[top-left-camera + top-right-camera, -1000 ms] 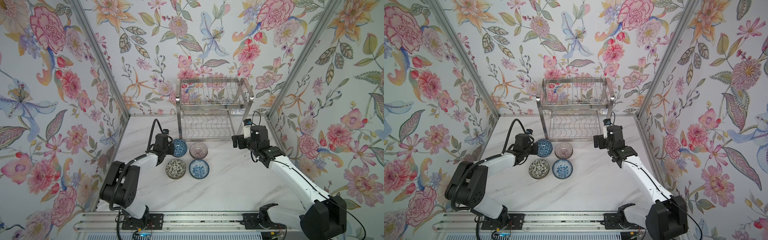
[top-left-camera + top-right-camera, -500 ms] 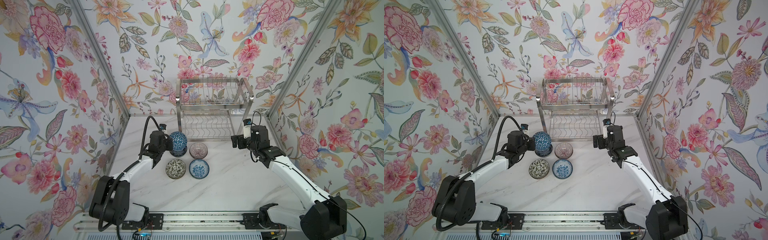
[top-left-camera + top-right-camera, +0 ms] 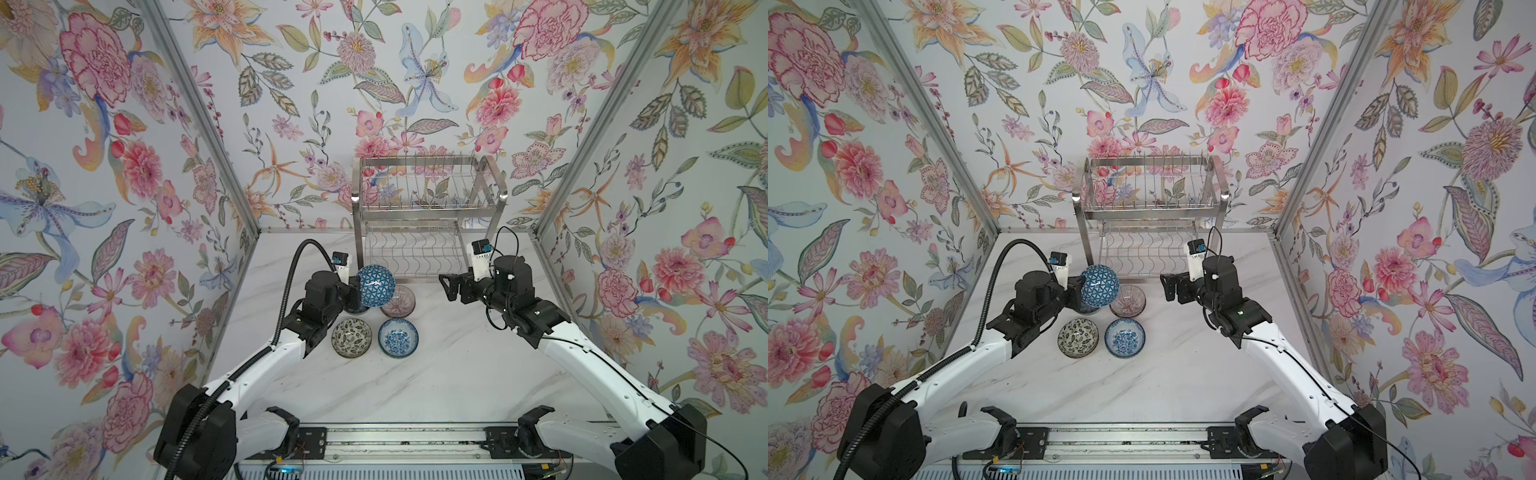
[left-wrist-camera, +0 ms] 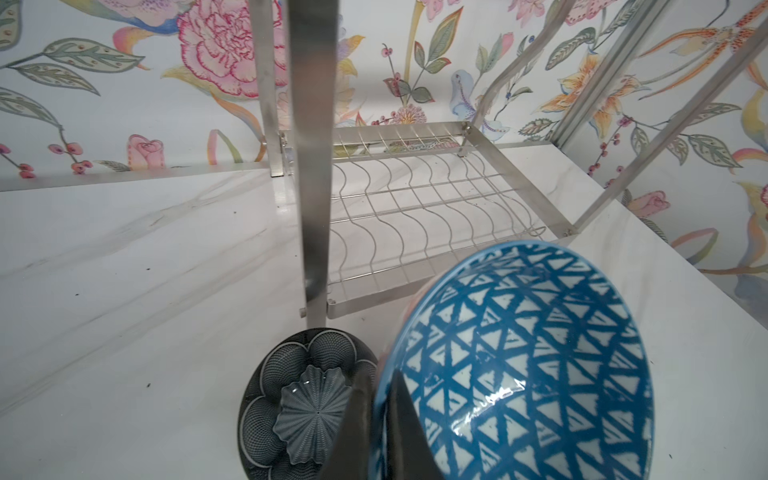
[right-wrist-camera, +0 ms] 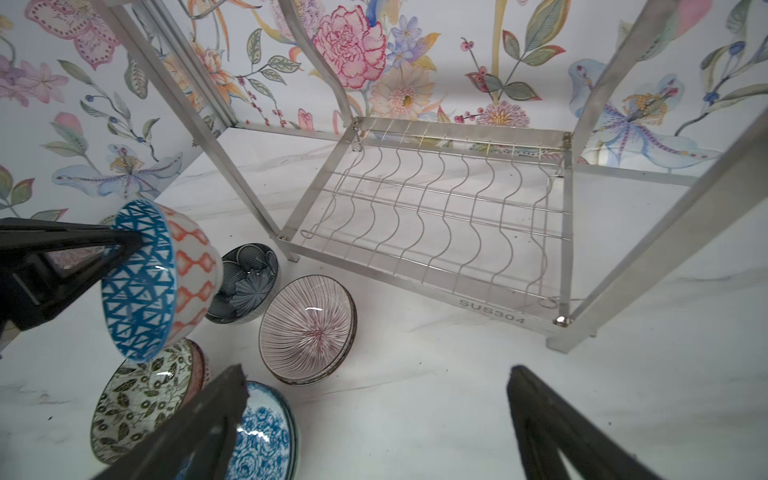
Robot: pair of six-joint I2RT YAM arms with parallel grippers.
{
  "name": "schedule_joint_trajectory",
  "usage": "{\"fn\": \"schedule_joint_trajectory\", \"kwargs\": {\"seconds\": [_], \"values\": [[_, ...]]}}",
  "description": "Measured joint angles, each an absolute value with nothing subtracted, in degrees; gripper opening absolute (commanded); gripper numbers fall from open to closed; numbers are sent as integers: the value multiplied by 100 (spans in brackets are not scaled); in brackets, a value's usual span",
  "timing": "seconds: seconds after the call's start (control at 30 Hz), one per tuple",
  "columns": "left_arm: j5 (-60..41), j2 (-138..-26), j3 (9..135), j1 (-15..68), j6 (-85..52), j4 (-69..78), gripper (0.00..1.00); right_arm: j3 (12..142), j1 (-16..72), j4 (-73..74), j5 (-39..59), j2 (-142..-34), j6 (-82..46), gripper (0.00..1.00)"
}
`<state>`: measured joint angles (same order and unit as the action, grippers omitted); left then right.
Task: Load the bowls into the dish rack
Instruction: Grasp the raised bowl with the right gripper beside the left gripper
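Stainless steel wire and flat bands form the two-tier dish rack, which stands at the back of the white marble counter, near the flowered wall. In front of its left leg, the left jaws are clamped on the rim of a round ceramic bowl with blue triangles inside and orange diamonds outside. One jaw lies inside the bowl and one outside, as the left wrist view shows. This bowl is in the air, turned on its side, above a dark grey bowl with a petal pattern that sits on the counter just beside the rack leg. Three more bowls sit on the counter near it, open side up: a bowl with thin purple lines, a bowl with black and white leaves and a bowl with blue flowers, the last two side by side. The right jaws stand wide apart and hold nothing, above the counter before the right side of the rack.
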<state>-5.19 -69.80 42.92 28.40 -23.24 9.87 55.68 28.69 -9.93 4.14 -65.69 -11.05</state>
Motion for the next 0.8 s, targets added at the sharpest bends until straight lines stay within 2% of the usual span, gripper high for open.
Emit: {"fn": "schedule_joint_trajectory", "kwargs": {"seconds": [0.3, 0.8], "values": [[-504, -7708, 4224, 3579, -2687, 1848, 0, 5557, 3415, -755, 405, -6912, -1459, 99], [-609, -8307, 4222, 3752, -2985, 2639, 0, 5352, 3454, -436, 408, -7618, -1831, 99]]}}
